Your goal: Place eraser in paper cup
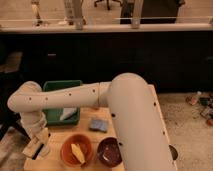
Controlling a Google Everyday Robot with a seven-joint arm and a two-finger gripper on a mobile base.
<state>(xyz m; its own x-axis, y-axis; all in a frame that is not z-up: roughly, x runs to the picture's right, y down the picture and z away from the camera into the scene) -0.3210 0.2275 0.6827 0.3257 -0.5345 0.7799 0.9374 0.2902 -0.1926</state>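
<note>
My gripper is low at the front left corner of the wooden table, at the end of the white arm that curves in from the right. It is slightly open at the eraser, a tan block with a dark strip underneath, tilted. The white paper cup stands right beside the gripper, touching or nearly touching it, and is partly hidden by the wrist.
A green bin with a white item sits at the back left. A blue sponge lies mid-table. An orange bowl holding a yellow piece and a dark red bowl stand at the front.
</note>
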